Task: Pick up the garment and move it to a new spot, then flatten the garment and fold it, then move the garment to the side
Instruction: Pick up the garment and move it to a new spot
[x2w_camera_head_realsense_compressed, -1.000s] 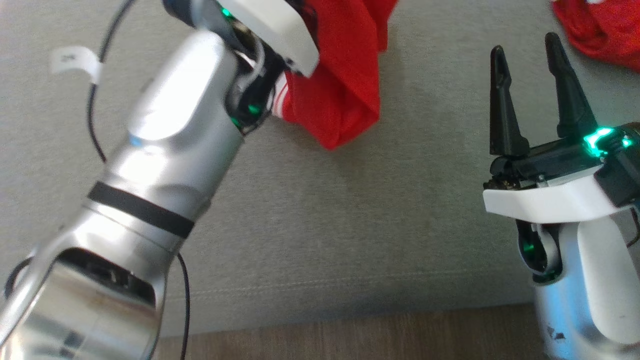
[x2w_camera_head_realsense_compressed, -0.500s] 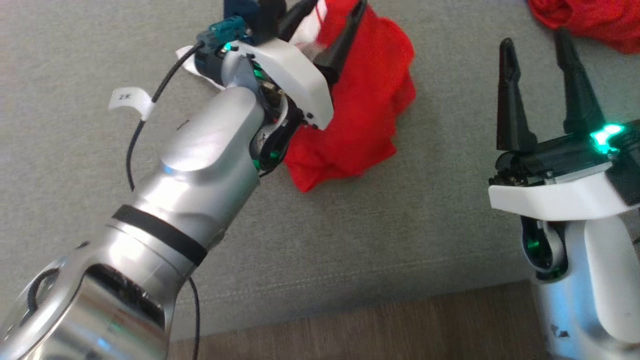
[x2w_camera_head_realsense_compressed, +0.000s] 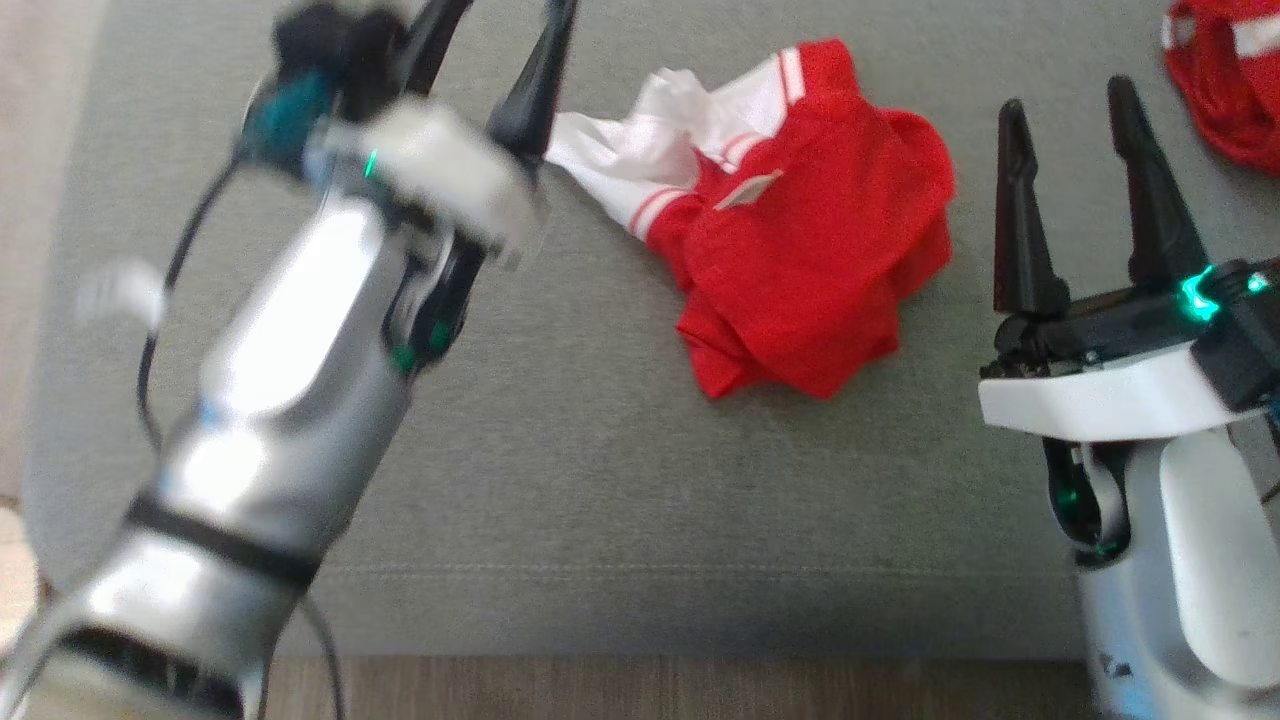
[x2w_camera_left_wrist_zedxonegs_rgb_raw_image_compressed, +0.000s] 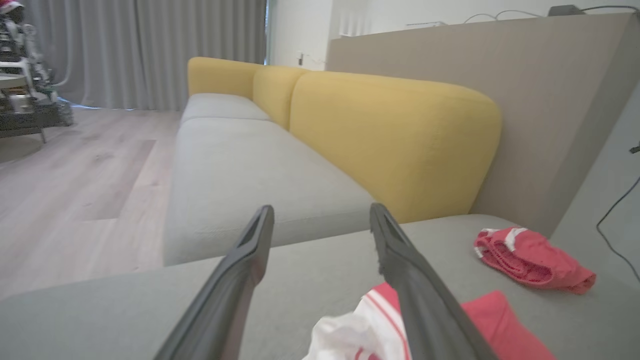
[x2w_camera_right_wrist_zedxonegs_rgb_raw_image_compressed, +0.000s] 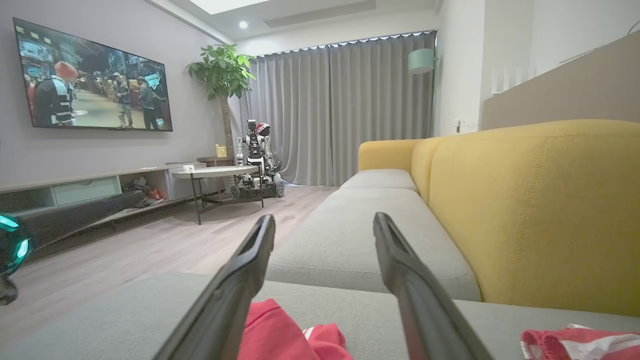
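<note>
The garment (x2w_camera_head_realsense_compressed: 800, 260), red with white striped trim, lies crumpled on the grey seat cushion (x2w_camera_head_realsense_compressed: 600, 480). My left gripper (x2w_camera_head_realsense_compressed: 490, 50) is open and blurred at the upper left, just left of the garment's white end, with nothing between its fingers. In the left wrist view the left gripper (x2w_camera_left_wrist_zedxonegs_rgb_raw_image_compressed: 320, 215) stands open above the garment (x2w_camera_left_wrist_zedxonegs_rgb_raw_image_compressed: 490, 320), which lies below its right finger. My right gripper (x2w_camera_head_realsense_compressed: 1068, 100) is open to the right of the garment, clear of it. The right wrist view shows the right gripper (x2w_camera_right_wrist_zedxonegs_rgb_raw_image_compressed: 324, 222) open, with the garment (x2w_camera_right_wrist_zedxonegs_rgb_raw_image_compressed: 280, 332) low between its fingers.
A second red and white garment (x2w_camera_head_realsense_compressed: 1220, 90) lies at the cushion's far right corner, also in the left wrist view (x2w_camera_left_wrist_zedxonegs_rgb_raw_image_compressed: 530, 260). A yellow sofa back (x2w_camera_left_wrist_zedxonegs_rgb_raw_image_compressed: 400, 140) rises behind the seat. The cushion's front edge meets wooden floor (x2w_camera_head_realsense_compressed: 650, 690).
My left gripper has opened and let go of the garment, then swung left and away from it. The garment now rests loose on the cushion. The head camera has shifted too.
</note>
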